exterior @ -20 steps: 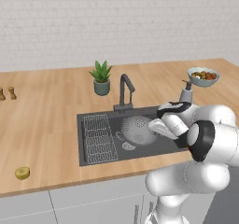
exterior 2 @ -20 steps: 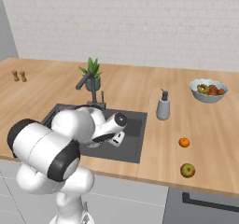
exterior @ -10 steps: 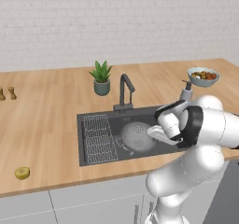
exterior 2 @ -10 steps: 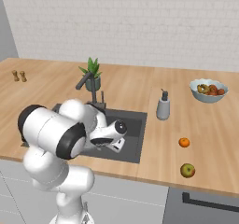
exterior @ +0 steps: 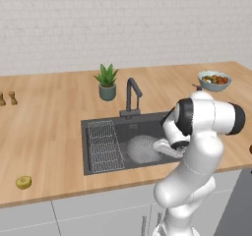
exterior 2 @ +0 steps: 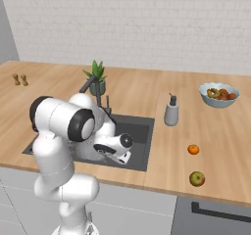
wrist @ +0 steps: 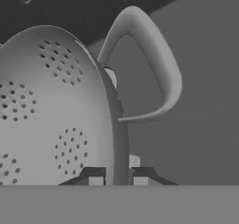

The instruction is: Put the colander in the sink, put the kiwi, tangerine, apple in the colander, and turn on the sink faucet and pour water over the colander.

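Note:
The grey perforated colander (exterior: 141,149) sits low inside the dark sink (exterior: 147,125), right of the wire grid rack (exterior: 106,144). My gripper (exterior: 159,146) is at the colander's right rim, shut on it. In the hand view the rim (wrist: 114,139) runs between my two fingertips (wrist: 93,175), just below a loop handle (wrist: 156,69). The faucet (exterior: 131,95) stands behind the basin. The kiwi (exterior: 23,182) lies on the counter's front left. The tangerine (exterior 2: 193,149) and the apple (exterior 2: 197,178) lie on the counter right of the sink (exterior 2: 141,131).
A pale fruit bowl (exterior 2: 219,94) stands at the back right, with a soap bottle (exterior 2: 171,113) at the sink's right corner. A potted plant (exterior: 107,81) is behind the faucet. Two small shakers (exterior: 7,98) stand far left. My arm's bulky elbow (exterior: 209,117) overhangs the sink's right side.
The colander has sunk lower into the basin with my gripper on its rim. My arm's elbow has swung up and over the sink's right side.

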You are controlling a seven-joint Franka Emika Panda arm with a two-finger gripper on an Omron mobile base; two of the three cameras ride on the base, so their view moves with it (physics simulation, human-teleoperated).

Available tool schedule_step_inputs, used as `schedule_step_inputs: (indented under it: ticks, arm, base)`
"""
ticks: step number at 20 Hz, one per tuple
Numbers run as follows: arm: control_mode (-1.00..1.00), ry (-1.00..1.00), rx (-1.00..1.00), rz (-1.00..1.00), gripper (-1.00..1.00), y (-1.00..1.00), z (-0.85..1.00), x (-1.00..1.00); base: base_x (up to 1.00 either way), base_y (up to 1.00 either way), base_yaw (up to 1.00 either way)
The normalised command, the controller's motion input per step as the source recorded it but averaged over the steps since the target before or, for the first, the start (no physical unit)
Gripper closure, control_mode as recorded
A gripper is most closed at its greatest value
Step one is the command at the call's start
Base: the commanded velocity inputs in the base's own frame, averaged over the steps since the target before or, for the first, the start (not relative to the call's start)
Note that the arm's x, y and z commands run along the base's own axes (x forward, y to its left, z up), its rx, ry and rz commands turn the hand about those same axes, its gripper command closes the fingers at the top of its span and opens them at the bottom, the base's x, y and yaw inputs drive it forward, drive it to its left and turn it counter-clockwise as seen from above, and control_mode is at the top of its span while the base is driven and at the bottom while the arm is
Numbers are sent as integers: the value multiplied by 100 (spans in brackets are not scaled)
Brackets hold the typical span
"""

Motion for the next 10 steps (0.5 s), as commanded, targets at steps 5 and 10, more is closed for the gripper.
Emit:
schedule_step_inputs:
  ticks: [5, 10]
  arm:
    - [-100, 0, 0, 0, 100, 7, -23, 0]
    - [-100, -2, 0, 0, 100, 16, -4, 10]
  base:
    - [0, 0, 0]
    - [0, 0, 0]
